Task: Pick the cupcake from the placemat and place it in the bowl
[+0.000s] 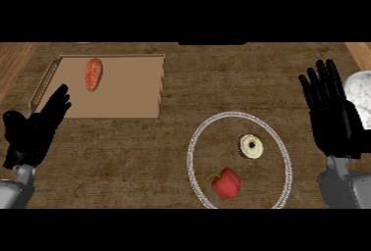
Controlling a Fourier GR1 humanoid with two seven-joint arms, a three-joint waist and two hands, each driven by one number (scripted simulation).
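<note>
The cupcake [251, 146] lies in the lower right of centre, a small pale disc with a dark middle, inside the placemat [193, 147], which shows as a ring of pale beading; a red pepper [226, 183] sits just below it. It looks light, soft and crushable, best taken by its sides. The bowl [360, 93] shows at the right edge, partly behind the right hand [333, 117], whose fingers are straight and apart. The left hand [36, 127] rests open at the left edge.

No text, label, brand, number or sign can be read anywhere.
</note>
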